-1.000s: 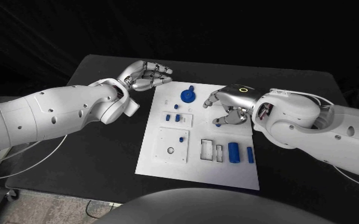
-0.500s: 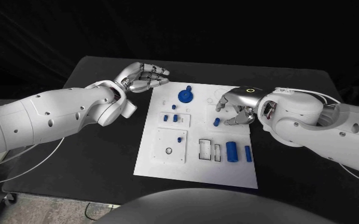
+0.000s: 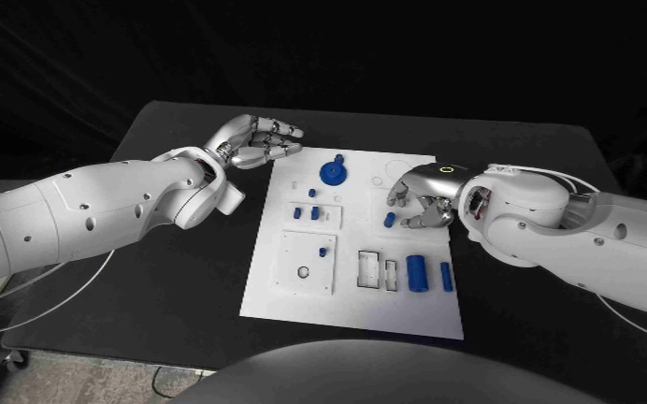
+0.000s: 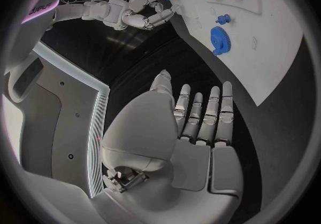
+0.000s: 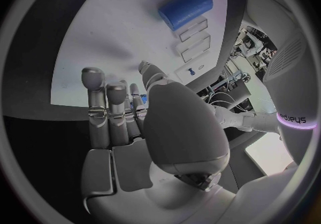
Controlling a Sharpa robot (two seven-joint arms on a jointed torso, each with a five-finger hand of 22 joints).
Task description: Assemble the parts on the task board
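Tabletop (image 3: 176,264) black, bg dark; white task board (image 3: 351,306) mid. L hand (image 3: 253,140) fingers apart, empty; R hand (image 3: 422,200) over board, grasp unclear.

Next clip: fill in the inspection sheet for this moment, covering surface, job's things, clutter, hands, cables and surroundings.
Surface: black table, matte.
Job's things: white task board lies mid-table; on it a blue gear, small blue pegs, a blue cylinder beside a slimmer blue bar, and rectangular cut-outs.
Clutter: nothing seen.
Hands: left hand sits off the board's far left corner, fingers extended, holding nothing. Right hand is over the board's right side, fingertips at a small blue part; whether it grips the part cannot be told.
Cables: thin white cable trails under the left arm; another on the right arm.
Surroundings: dark backdrop.
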